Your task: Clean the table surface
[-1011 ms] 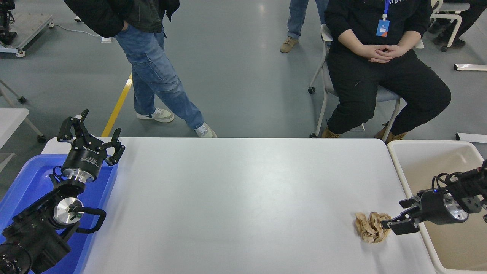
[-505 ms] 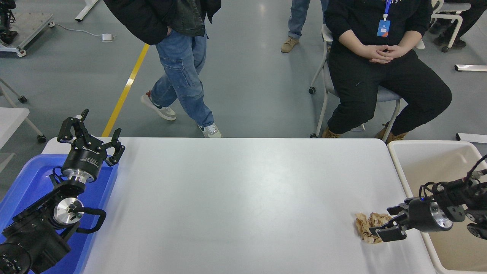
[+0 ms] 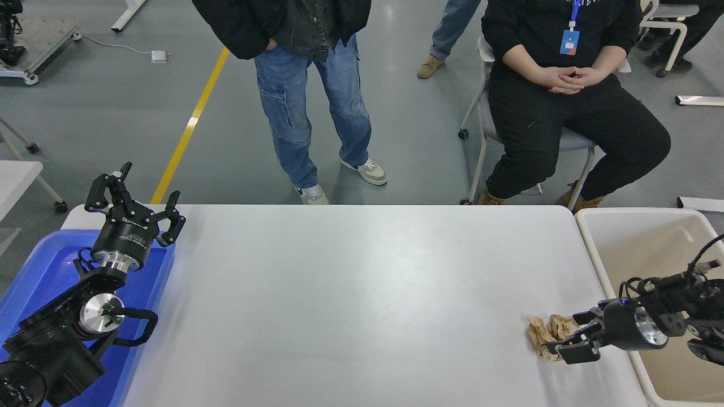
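My right gripper [image 3: 572, 338] has dropped lower and pushed further in at the crumpled tan paper wad [image 3: 544, 334], its fingers spread around the wad's right side but not yet clenched. That puts the grasp close. The wad lies at about four o'clock on the wide matte white table surface [image 3: 350, 294], just beside the beige rectangular bin [image 3: 588, 249]. The left gripper [image 3: 136, 206] sits parked at nine o'clock over the blue plastic tray [image 3: 39, 265], fingers released. Across the table, a standing person in jeans [image 3: 317, 113] has walked rightward.

grey glossy floor [image 3: 113, 107] – yellow line [image 3: 189, 124], wheeled chair [image 3: 481, 113].
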